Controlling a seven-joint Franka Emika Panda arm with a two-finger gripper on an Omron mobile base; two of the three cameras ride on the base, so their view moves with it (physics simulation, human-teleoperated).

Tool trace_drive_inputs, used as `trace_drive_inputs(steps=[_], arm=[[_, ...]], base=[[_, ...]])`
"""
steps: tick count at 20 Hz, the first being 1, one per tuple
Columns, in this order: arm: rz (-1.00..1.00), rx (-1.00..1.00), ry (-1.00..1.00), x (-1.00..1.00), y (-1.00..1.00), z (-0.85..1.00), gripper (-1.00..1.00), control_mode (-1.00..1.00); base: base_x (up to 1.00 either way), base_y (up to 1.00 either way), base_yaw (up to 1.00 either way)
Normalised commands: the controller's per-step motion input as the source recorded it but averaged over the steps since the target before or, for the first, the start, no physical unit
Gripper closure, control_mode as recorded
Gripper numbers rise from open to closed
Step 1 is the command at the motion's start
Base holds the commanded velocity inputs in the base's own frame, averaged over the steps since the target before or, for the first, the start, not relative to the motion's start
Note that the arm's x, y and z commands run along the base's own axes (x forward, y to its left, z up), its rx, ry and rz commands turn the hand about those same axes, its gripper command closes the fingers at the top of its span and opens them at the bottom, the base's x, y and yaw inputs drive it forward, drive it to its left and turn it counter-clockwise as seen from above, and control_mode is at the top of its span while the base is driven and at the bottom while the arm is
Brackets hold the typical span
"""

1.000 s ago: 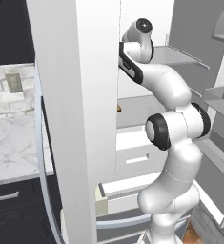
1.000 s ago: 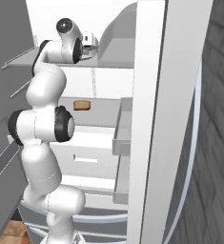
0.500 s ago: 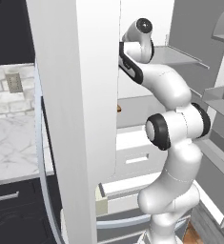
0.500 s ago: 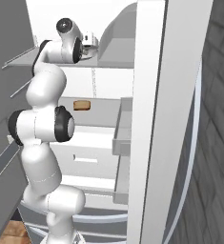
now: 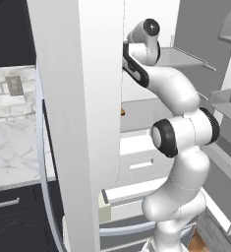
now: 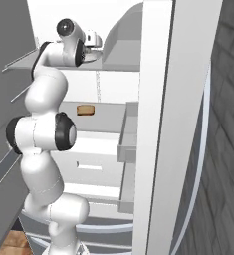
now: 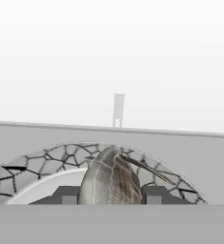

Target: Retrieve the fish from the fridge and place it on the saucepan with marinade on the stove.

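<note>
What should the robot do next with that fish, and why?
Probably lift it straight up a little. In the hand view the fish sits between the two dark fingertips of the hand, apparently gripped, over a crackle-patterned plate on the fridge shelf.

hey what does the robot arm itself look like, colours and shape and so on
The arm is glossy white, built of rounded, bulbous segments with black bands and dark round caps at the joints. No loose cables or markings show. The gripper has two small dark grey, blocky fingertips.
</note>
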Motion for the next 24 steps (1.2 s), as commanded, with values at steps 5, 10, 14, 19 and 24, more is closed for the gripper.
trace_drive_inputs(steps=[5,10,14,19,24], arm=[[0.00,0.01,-0.05,-0.08,0.00,0.02,1.00,-1.00],[0.00,0.00,-0.14,-0.75,0.00,0.16,1.00,-1.00],[0.00,0.00,-0.13,-1.00,-0.08,0.07,1.00,-1.00],[0.00,0.00,-0.07,-1.00,-0.19,0.00,1.00,-1.00],[0.00,0.00,0.00,-1.00,-0.19,0.12,1.00,-1.00]], base=[[0.00,0.00,0.00],[0.00,0.00,0.00],[0.00,0.00,0.00],[0.00,0.00,0.00],[0.00,0.00,0.00]])
